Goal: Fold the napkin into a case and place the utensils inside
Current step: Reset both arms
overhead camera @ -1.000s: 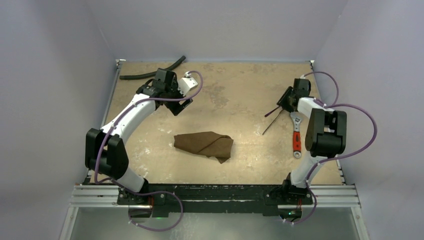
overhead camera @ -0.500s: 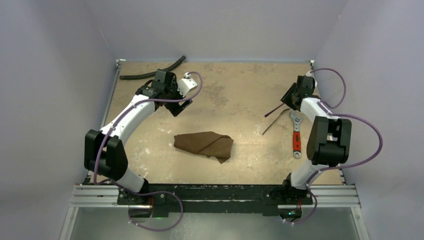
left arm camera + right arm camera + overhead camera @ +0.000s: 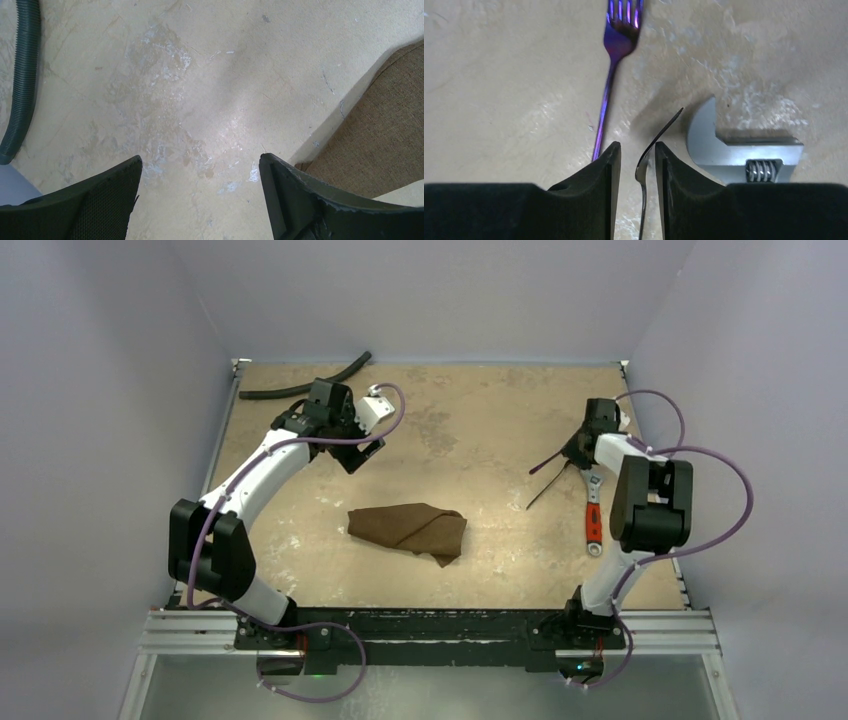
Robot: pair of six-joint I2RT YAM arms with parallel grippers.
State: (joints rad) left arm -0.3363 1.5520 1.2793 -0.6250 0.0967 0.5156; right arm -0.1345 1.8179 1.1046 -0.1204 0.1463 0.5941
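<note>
Metal utensil (image 3: 642, 205) between right gripper's (image 3: 637, 148) jaws

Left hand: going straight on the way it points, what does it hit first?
The open left hand would likely meet bare table first; the hose and napkin lie off to either side.

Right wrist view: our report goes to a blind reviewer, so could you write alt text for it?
A slim dark utensil, seen edge-on, sits between the two black fingers at the bottom edge, narrow gaps either side. A purple fork lies on the beige table to its left, tines pointing away; a silver wrench head lies to its right.
</note>
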